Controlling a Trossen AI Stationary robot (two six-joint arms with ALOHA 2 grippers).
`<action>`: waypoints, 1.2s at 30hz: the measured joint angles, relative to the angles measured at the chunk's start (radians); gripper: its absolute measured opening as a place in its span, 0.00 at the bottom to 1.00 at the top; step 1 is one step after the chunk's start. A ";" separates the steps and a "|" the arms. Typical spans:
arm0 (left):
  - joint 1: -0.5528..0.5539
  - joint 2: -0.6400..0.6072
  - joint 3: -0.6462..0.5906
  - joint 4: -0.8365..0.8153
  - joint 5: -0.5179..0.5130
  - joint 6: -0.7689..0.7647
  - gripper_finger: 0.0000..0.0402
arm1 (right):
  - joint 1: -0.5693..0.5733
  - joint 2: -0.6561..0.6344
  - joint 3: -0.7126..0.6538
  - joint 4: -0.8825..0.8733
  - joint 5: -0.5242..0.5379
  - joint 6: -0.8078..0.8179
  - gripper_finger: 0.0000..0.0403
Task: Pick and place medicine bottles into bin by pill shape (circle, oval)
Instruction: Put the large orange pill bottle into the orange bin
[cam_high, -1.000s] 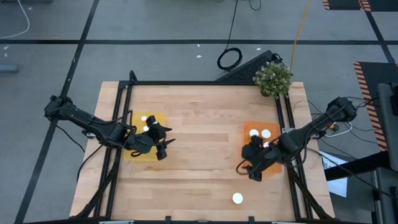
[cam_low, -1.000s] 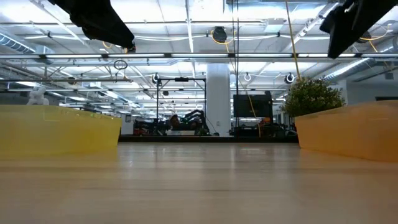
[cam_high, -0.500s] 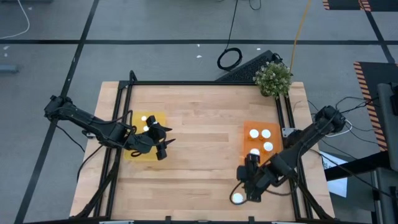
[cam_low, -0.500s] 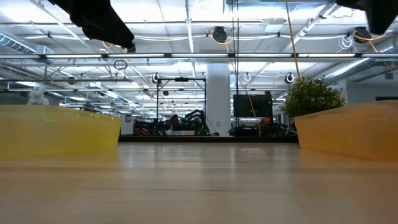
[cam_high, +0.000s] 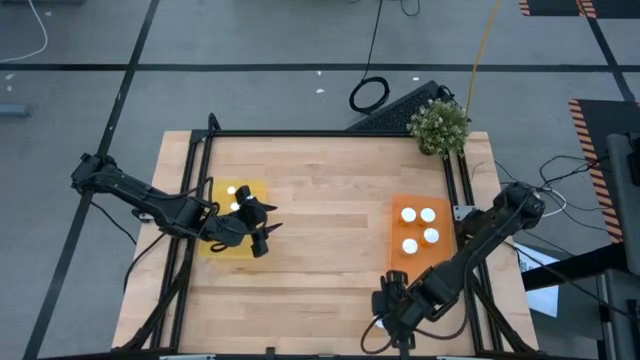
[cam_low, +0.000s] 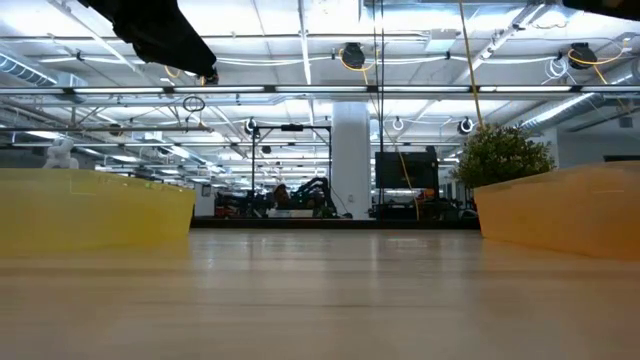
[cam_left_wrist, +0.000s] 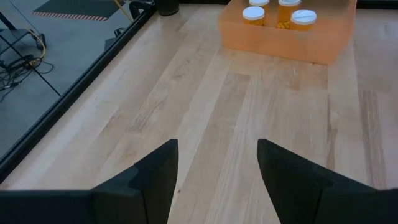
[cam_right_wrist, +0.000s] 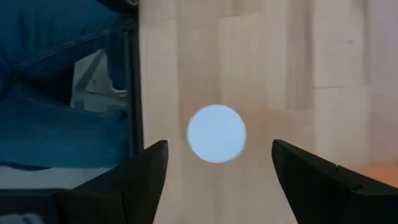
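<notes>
Your right end effector (cam_right_wrist: 217, 177) hangs directly over the last loose medicine bottle, an amber cylinder of which only the round white cap (cam_right_wrist: 216, 133) shows in the right wrist view, centred in the gap between the two dark fingers (cam_right_wrist: 140, 180), which are spread wide and touch nothing. From above, that end effector (cam_high: 392, 312) sits at the near edge of the pale wooden bench (cam_high: 320, 230) and covers the bottle, so I cannot tell how far above the cap it hovers.

The step in hand is the reach for this bottle; the grasp is not yet made. Next you need to lower straight down, keep the cap centred, and close on the body below the cap rather than on the cap rim. Mind the bench edge just beside the bottle: a nudge could push it off.

Four white-capped bottles (cam_high: 418, 228) already stand in the orange translucent bin (cam_high: 398, 262) just beyond, and two more (cam_high: 236, 198) in the yellow bin (cam_high: 252, 188) on the other side. Your left end effector (cam_left_wrist: 216, 171) waits beside that yellow bin, fingers parted and empty. You cannot read pill shape from these views, so the target bin stays your call.
</notes>
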 joint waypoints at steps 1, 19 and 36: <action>0.000 0.000 0.000 0.001 0.000 0.003 0.56 | -0.002 0.008 0.000 0.012 -0.011 -0.005 0.70; 0.000 0.000 0.000 0.049 0.000 0.053 0.56 | -0.009 0.136 0.000 0.079 -0.017 -0.130 0.88; 0.001 0.000 0.000 0.049 0.000 0.053 0.56 | -0.007 0.187 -0.001 0.066 -0.014 -0.135 0.78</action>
